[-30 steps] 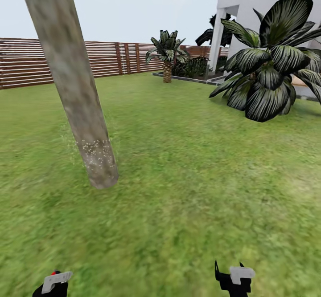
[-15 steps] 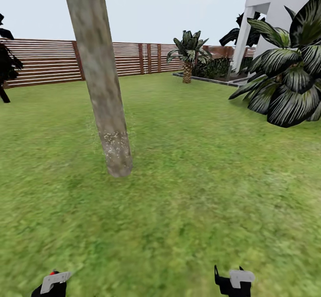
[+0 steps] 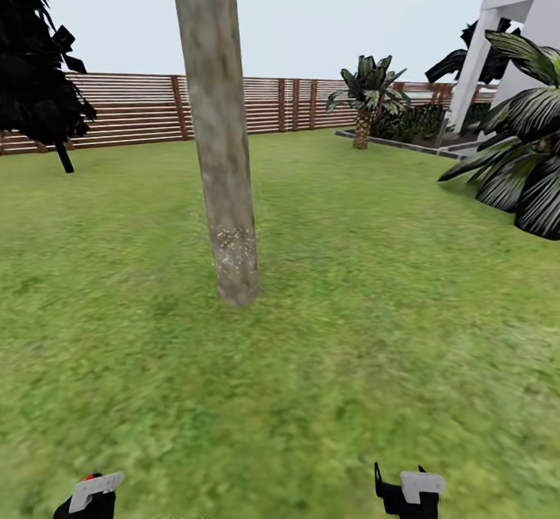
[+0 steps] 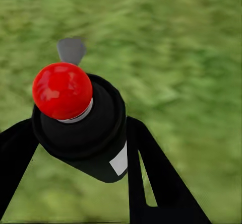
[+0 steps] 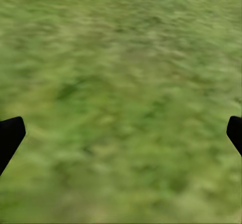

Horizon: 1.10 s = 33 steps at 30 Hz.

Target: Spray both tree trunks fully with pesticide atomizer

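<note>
1. Black plastic with a red ball cap: the pesticide atomizer (image 4: 80, 123) sits between the two dark fingers (image 4: 161, 183) of the left gripper (image 4: 75, 148), which are closed against its flanks; the cap stands clear beyond the fingertips, over the floor (image 4: 191, 58).
2. Judged from its small size, the bottle should be light and rigid; its smooth round body could twist or slip between the pads, so a grip on the broad dark barrel, below the cap and off the white label patch, looks soundest (the nozzle end must stay unblocked).
3. Right gripper (image 5: 121, 133): fingers spread wide, one tip at each edge of its wrist view, nothing but grass between them.
4. Ahead of both grippers in the head view stands the tree trunk (image 3: 222, 138); pale specks of pesticide (image 3: 236, 243) band its lower part, though whether the higher bark is covered is hard to tell at this blur.
5. Beyond it run the fence (image 3: 132, 110) and a dark bush (image 3: 35, 60).
</note>
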Tool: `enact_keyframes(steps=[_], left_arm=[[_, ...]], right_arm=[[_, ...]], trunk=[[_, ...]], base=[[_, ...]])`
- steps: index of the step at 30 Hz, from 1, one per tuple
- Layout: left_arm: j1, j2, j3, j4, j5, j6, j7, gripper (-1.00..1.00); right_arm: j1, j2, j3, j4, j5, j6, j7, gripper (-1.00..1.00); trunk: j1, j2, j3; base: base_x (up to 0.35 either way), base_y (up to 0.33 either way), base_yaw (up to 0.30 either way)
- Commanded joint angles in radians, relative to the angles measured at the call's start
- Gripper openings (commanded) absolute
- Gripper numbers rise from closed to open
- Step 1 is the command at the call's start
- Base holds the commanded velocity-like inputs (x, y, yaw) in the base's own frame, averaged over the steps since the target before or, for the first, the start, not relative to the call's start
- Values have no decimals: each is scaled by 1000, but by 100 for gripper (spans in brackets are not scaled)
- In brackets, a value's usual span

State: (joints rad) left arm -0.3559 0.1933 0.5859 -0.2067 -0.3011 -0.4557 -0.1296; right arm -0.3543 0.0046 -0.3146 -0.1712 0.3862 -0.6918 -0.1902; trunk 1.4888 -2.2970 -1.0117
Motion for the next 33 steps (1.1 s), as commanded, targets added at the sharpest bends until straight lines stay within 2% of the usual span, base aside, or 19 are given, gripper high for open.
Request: enact_keyframes(steps=[1,4,10,19,33], left_arm=[[0,0,-1,1,16,-1,-1,-100],[1,1,-1,0,33,-3,-2,-100],[2,2,-1,-1,36,-4,-2,-100],[2,2,0,-5,36,-4,-1,-100],[2,3,0,-4,36,-3,-1,-100]], right_arm=[[0,0,0,0,0,0,0,100],[0,0,0,1,0,0,0,100],[0,0,1,1,0,0,0,100],[0,0,1,1,0,0,0,100],[0,0,1,1,0,0,0,100]], trunk=[[0,0,1],[0,0,4],[0,0,9],[0,0,18],[0,0,31]], base=[[0,0,246],[0,0,242],[-194,-13,239],[-202,-203,238],[-10,-33,239]])
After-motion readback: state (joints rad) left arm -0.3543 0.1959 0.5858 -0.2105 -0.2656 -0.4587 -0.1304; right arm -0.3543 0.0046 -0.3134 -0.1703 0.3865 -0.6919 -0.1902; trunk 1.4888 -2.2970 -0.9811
